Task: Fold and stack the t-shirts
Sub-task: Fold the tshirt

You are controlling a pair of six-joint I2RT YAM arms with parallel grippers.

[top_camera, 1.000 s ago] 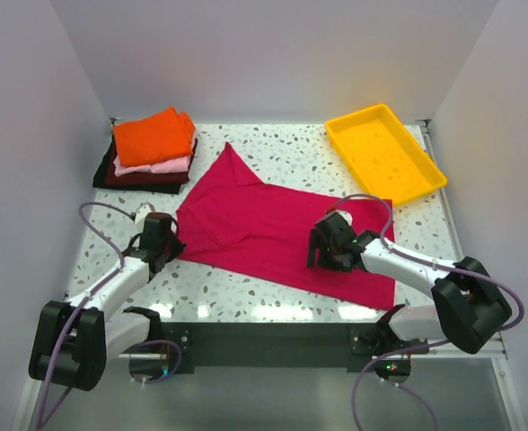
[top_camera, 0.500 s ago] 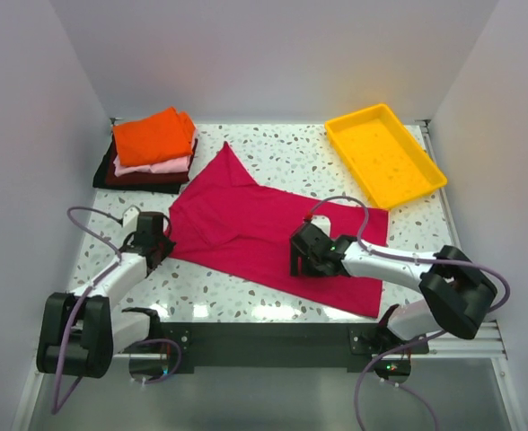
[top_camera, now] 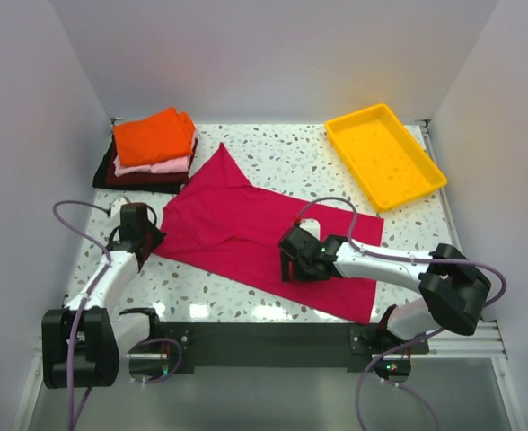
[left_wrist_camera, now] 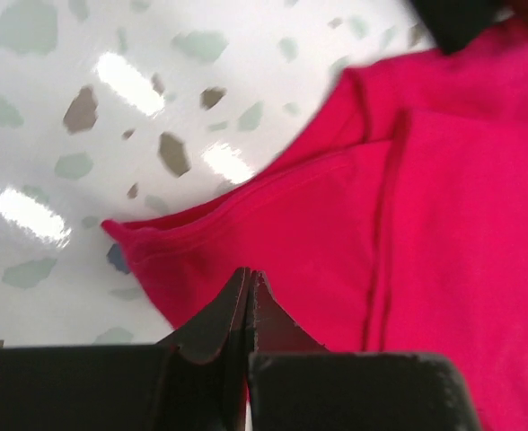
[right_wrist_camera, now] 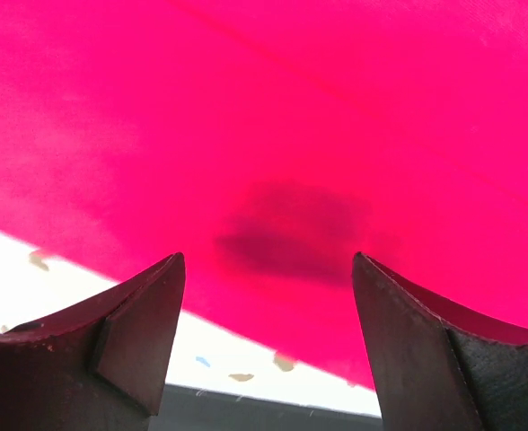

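- Under the left end effector [top_camera: 136,230] lies the sleeve corner of the crimson-magenta cloth t-shirt [top_camera: 246,229]. Over the last second this end effector has travelled outward, away from its partner and slightly away from the arm bases. The sleeve corner has followed it.
- The right end effector [top_camera: 293,260] has slid the same way across the cloth. The shirt's hem on the side away from the left end effector now lies further from the yellow plastic tray [top_camera: 331,128].
- My reading is that the garment is being dragged and spread on the speckled white desk [top_camera: 282,157]. Folding proper has not begun: one sleeve still points up past both end effectors and the body lies askew.
- The left arm reaches low and outward. In its wrist view the left end effector [left_wrist_camera: 249,277] has its fingers pressed together at the sleeve hem. Cloth appears to be pinched between them, which fits the way the shirt followed.
- The right forearm lies low over the shirt, its wrist turned toward the left end effector. The right end effector [right_wrist_camera: 268,260] has its fingers spread wide, with unbroken cloth and a dark shadow directly beneath. It grips nothing, and I cannot tell whether the tips touch the cloth.
- Beyond the left end effector, near but apart from it, sits the folded stack of orange, pale pink and dark maroon t-shirts [top_camera: 152,148], unmoved.
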